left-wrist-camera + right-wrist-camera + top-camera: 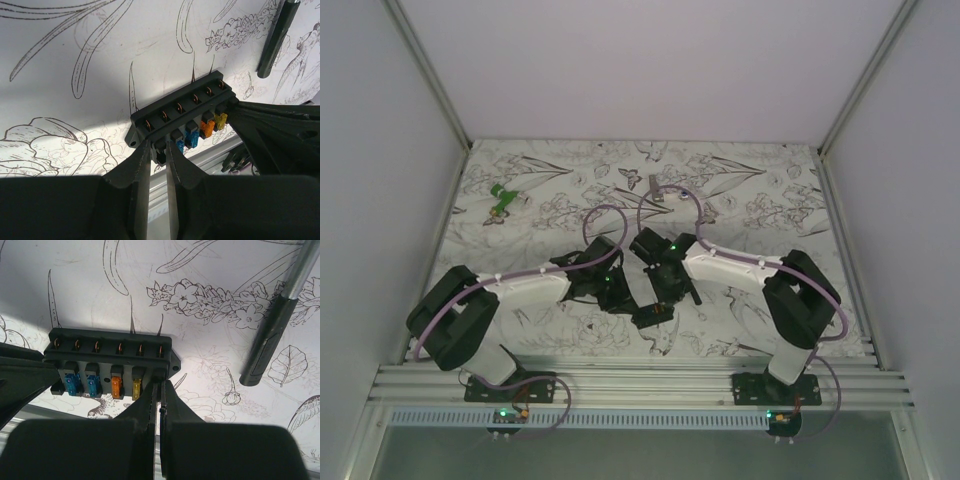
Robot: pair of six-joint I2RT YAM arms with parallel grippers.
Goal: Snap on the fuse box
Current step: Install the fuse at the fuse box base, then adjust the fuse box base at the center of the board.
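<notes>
The fuse box (655,316) is a small black box with a row of copper terminals and blue, orange and yellow fuses showing. It is held between my two arms near the table's front edge. In the left wrist view the fuse box (180,117) has my left gripper (159,147) shut on a black tab at its end. In the right wrist view the fuse box (110,357) has my right gripper (161,385) shut on the tab at its other end. No cover shows on the box.
A black-handled hammer (272,337) with a metal shaft lies on the flower-printed table beyond the box; it also shows in the left wrist view (274,40). A small grey metal piece (657,186) and a green object (502,200) lie farther back. An aluminium rail (640,385) borders the front.
</notes>
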